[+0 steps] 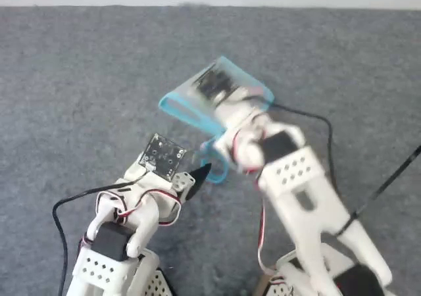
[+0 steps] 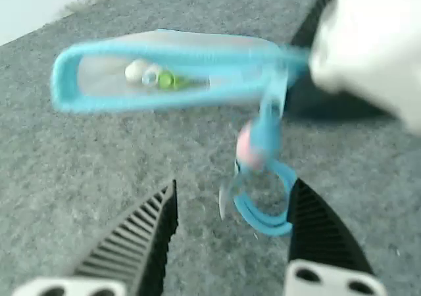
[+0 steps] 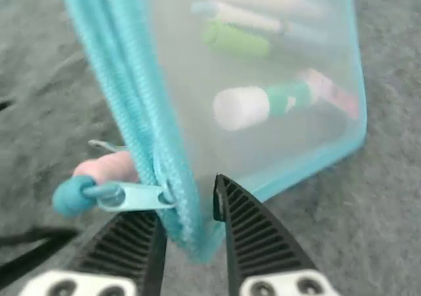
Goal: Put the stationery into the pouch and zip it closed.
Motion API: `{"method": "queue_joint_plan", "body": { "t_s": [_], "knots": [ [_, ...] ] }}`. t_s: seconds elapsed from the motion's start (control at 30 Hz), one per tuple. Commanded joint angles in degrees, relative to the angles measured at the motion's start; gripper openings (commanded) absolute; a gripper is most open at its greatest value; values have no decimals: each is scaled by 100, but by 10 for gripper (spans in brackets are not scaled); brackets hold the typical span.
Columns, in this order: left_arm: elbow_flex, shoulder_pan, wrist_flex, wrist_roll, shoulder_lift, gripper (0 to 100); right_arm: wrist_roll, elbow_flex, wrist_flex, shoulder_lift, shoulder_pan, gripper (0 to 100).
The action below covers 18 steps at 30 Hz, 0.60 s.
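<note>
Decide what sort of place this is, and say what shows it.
Probably a robotics test bench: a left arm and right arm with trailing cables, a stationery pouch, a grey felt-topped table.

white perforated arms (image 1: 299, 177), black ribbed fingers (image 2: 141, 237), black cables (image 1: 92, 192), what look like red-and-white wires (image 1: 262, 227).

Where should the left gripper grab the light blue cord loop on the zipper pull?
Probably pinch the light blue cord loop just below the pink bead, coming straight ahead with the left gripper: the loop lies between its open fingers, and the right gripper clamps the zipper edge of the translucent blue pouch, bracing it.
</note>
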Motion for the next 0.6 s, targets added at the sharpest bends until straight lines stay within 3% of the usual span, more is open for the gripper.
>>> {"method": "queue_joint_plan", "body": {
  "t_s": [0.0,0.27,0.37,0.5,0.57],
  "knots": [
    [-48,18,-193,-62,79,258,-97,211,198,-831,-558,8],
    [-48,18,-202,-62,79,253,-62,422,453,-1341,-778,8],
    [31,18,-369,-70,79,181,-53,422,453,-1332,-769,8],
    [321,0,-862,-70,70,7,9,554,400,-1332,-734,8],
    [312,-35,-862,-70,70,13,185,686,338,-1332,-734,8]
  ]
}}
